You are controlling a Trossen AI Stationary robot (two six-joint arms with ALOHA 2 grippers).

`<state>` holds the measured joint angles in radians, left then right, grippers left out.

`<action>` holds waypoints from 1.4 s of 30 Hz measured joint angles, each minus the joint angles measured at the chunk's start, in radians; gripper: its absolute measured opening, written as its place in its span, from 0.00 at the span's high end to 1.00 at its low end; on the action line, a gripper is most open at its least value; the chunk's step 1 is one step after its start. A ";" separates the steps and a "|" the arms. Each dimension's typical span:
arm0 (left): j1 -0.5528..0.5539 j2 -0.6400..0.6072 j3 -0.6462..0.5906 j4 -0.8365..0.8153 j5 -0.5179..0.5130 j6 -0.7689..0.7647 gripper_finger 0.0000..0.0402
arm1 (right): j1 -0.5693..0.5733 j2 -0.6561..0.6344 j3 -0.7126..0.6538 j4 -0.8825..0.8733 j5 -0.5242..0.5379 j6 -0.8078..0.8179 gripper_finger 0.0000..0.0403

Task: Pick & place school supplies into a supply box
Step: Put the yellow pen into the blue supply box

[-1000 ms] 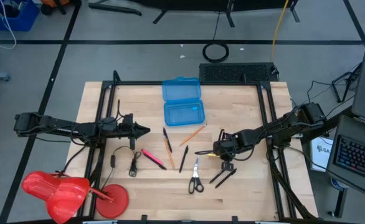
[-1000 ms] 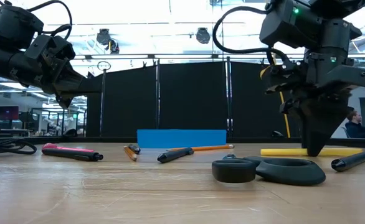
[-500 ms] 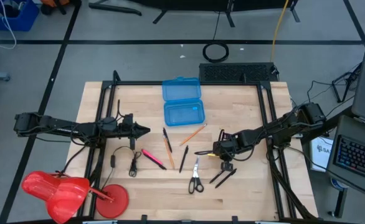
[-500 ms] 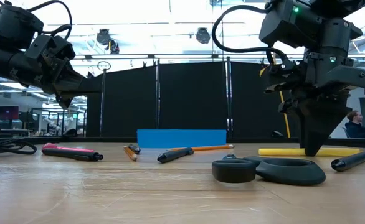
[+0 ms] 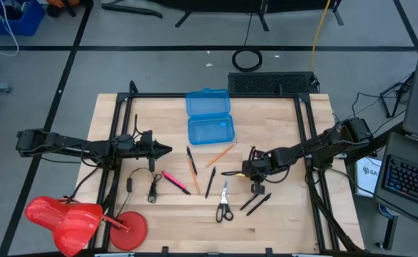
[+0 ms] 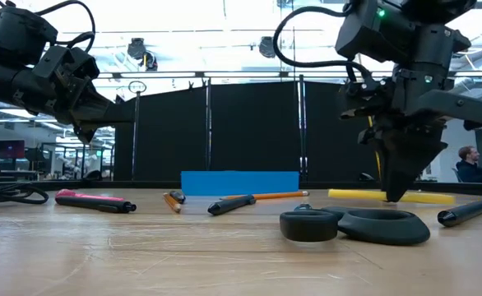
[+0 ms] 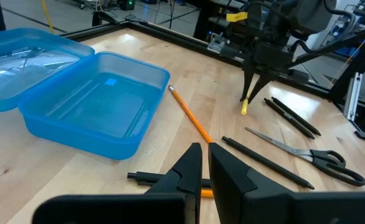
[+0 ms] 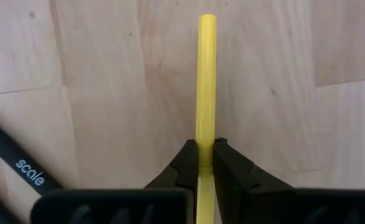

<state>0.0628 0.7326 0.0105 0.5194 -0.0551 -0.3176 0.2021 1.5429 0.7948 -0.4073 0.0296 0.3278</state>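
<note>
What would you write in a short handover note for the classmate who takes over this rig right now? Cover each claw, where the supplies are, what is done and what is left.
Right claw: shut on the yellow pencil, just above the table, right of centre.
Left claw: shut, empty, waiting at the table's left side.
Supply box: open at the back centre of the table, nothing in it.
On the table: pink pen, two orange pencils, black pens, scissors, two more black pens near the right claw.
Done: yellow pencil gripped.
Left: carry it to the box, then place everything else.

floor [image 5: 159,53]: grey, black-taped | backdrop: black curtain [image 6: 253,131] | ceiling: bright, possibly skylights
</note>
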 joint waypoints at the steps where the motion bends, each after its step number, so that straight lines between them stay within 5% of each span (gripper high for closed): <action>1: 0.000 0.000 0.000 0.000 0.000 0.000 0.92 | -0.005 0.000 0.000 0.003 0.000 -0.004 0.96; 20: 0.000 0.000 0.000 0.000 0.000 0.000 0.92 | -0.119 -0.002 0.002 0.213 0.006 -0.185 0.96; 33: 0.000 0.000 0.000 0.000 0.000 0.003 0.92 | -0.223 -0.002 0.002 0.483 0.177 -0.439 0.96; 42: 0.000 0.000 0.000 0.000 0.000 0.005 0.92 | -0.322 -0.002 0.002 0.656 0.179 -0.596 0.94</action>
<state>0.0631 0.7326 0.0105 0.5193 -0.0550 -0.3129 -0.1196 1.5406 0.7967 0.2491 0.2083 -0.2686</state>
